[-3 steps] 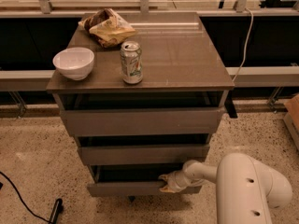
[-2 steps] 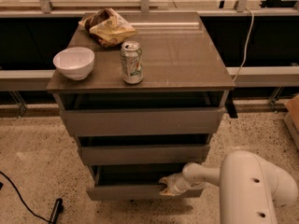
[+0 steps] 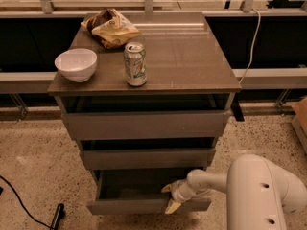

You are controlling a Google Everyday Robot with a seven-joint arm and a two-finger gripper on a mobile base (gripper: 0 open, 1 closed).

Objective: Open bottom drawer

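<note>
Interior of the bottom drawer point(image 3: 129, 206) mostly hidden under the middle drawer point(image 3: 144, 158) and lost in shadow, gripper point(image 3: 171, 197) at its front rim, right of centre, white arm point(image 3: 261, 195) cut off by the lower edge, can point(image 3: 135, 63) label too blurred to be read

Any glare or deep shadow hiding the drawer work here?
Camera view: warm, dim light; a glare streak on the cabinet top behind the can; the bottom drawer is deeply shadowed inside; the gripper at its front edge is lit.
</note>
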